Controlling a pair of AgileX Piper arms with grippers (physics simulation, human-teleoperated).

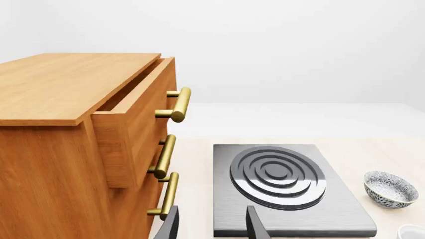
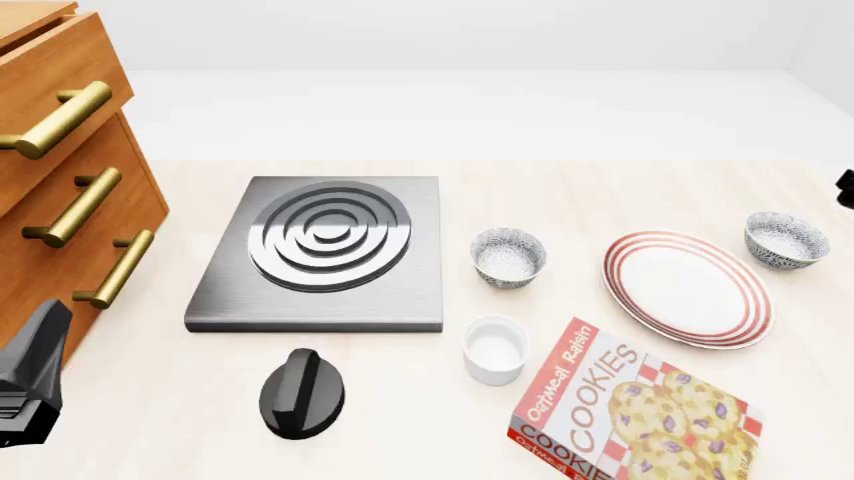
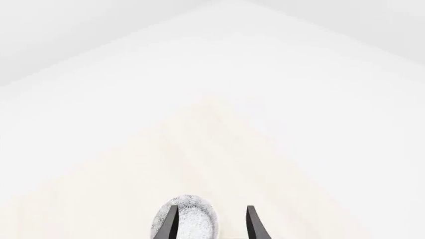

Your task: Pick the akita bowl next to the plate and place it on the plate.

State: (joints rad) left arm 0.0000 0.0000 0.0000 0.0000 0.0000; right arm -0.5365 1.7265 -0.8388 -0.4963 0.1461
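Right gripper point(image 3: 211, 225): fingers spread, nothing between them, one finger point(image 3: 167, 222) overlapping the akita bowl point(image 3: 188, 216) in the right wrist view; can't tell if it touches. In the front view only a dark sliver of that arm point(image 2: 845, 187) shows at the right edge, above and beside the same bowl point(image 2: 785, 239). Bowl sits upright on the table point(image 2: 627, 190), just beside the plate point(image 2: 686, 287) on its far-right side, rims close, not on it. Bowl interior looks empty; plate bare. Left gripper point(image 1: 211, 225): fingers apart, holding nothing, aimed over the stove burner point(image 1: 279, 177) next to the wooden drawer cabinet point(image 1: 66, 129), whose top drawer point(image 1: 133, 117) is pulled partly open; contents not visible. Second speckled bowl point(image 2: 509, 255) sits between burner and plate, left of the plate, empty. Plain white cup point(image 2: 495, 347) nearer the camera, empty. Cookie box point(image 2: 627, 415) lies flat, reads "Oatmeal Raisin COOKIES". Black knob point(image 2: 302, 393) lies in front of the burner.
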